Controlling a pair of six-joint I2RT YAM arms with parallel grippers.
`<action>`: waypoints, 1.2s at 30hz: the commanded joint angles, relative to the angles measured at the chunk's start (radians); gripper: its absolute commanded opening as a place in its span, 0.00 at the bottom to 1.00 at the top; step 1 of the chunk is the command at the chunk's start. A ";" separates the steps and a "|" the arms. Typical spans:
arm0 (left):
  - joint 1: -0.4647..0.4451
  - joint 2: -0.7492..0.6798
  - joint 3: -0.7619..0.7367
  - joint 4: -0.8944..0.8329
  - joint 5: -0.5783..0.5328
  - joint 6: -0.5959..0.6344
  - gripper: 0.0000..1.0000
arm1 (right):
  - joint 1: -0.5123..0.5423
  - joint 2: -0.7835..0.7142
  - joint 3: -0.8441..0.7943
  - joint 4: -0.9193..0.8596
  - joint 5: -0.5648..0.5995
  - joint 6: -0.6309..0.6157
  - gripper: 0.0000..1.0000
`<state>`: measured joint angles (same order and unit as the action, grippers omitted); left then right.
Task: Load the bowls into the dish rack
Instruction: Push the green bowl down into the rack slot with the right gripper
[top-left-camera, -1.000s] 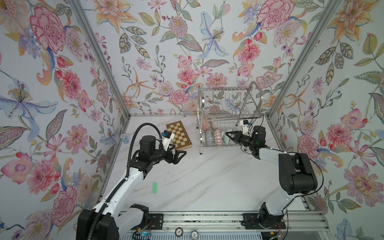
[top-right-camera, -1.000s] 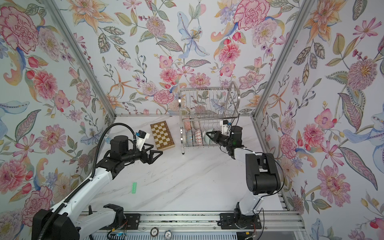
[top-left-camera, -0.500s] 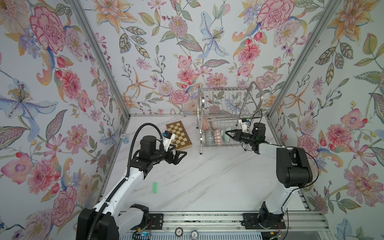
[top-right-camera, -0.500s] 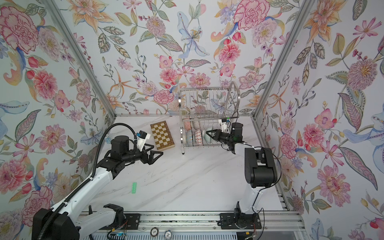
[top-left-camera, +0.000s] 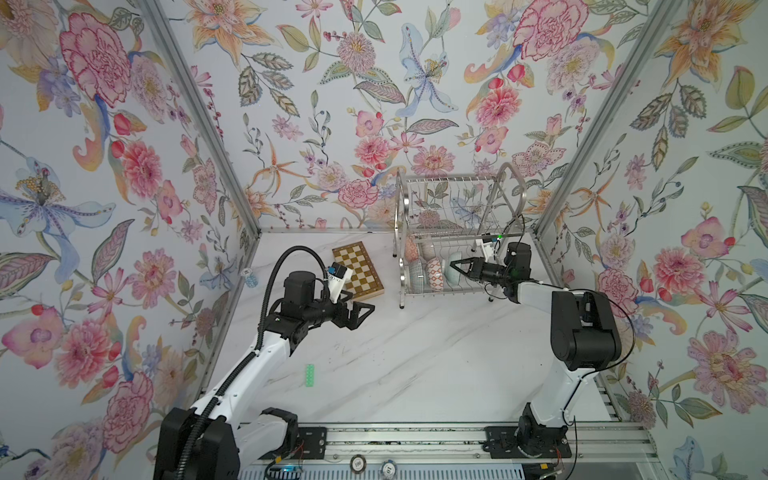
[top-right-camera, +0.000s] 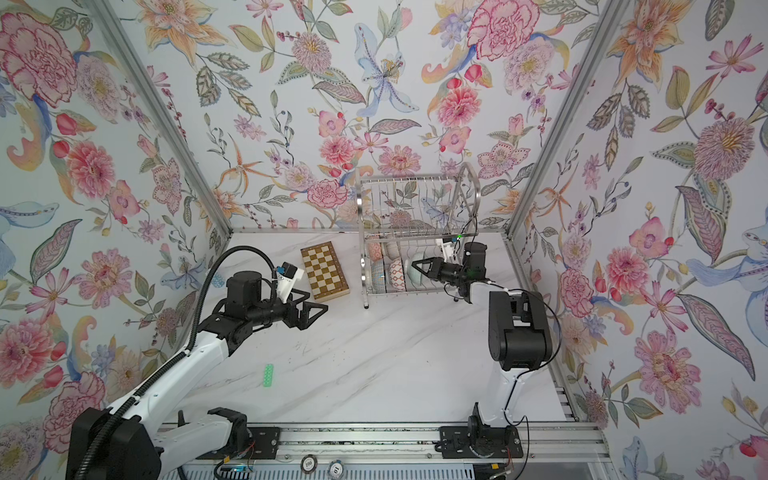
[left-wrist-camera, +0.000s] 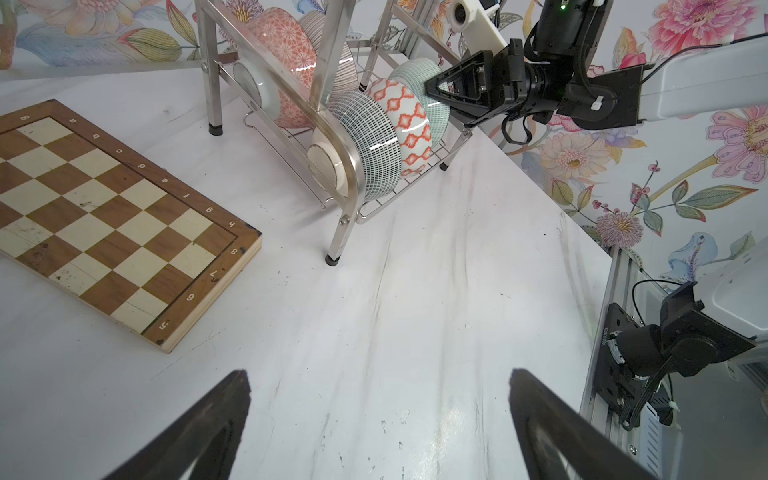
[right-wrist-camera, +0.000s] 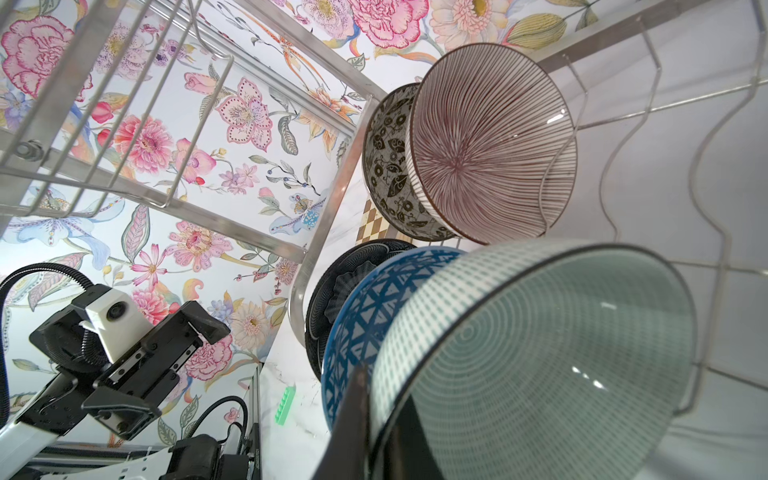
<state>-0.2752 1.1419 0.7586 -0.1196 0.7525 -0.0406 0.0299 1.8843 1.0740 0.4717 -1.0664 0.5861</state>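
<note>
Your right wrist view shows right claw (right-wrist-camera: 384, 399) pinching the mint bowl (right-wrist-camera: 540, 353) inside the dish rack (right-wrist-camera: 324, 199); left claw (left-wrist-camera: 378, 376) gapes.

I see a mint green bowl (right-wrist-camera: 540, 357) ringed inside and dashed outside, a blue bowl (right-wrist-camera: 353, 332) with white triangles, a pinkish bowl (right-wrist-camera: 478, 153) with dark radial lines, and a black-and-white floral bowl (right-wrist-camera: 384, 166). The chessboard (top-left-camera: 358, 271) is brown and cream, the worktop (top-left-camera: 415, 353) white with grey veins.
</note>
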 joint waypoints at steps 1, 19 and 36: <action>-0.010 0.011 0.013 -0.019 0.015 0.024 0.99 | -0.005 0.023 0.024 0.017 -0.052 -0.017 0.02; -0.020 0.022 0.015 -0.022 0.018 0.025 0.99 | -0.005 0.001 -0.016 0.025 -0.080 -0.023 0.03; -0.029 0.033 0.019 -0.031 0.019 0.025 0.99 | -0.010 0.042 0.002 -0.042 -0.069 -0.058 0.04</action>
<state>-0.2905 1.1652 0.7589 -0.1375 0.7555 -0.0402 0.0200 1.9007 1.0546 0.4583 -1.1179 0.5526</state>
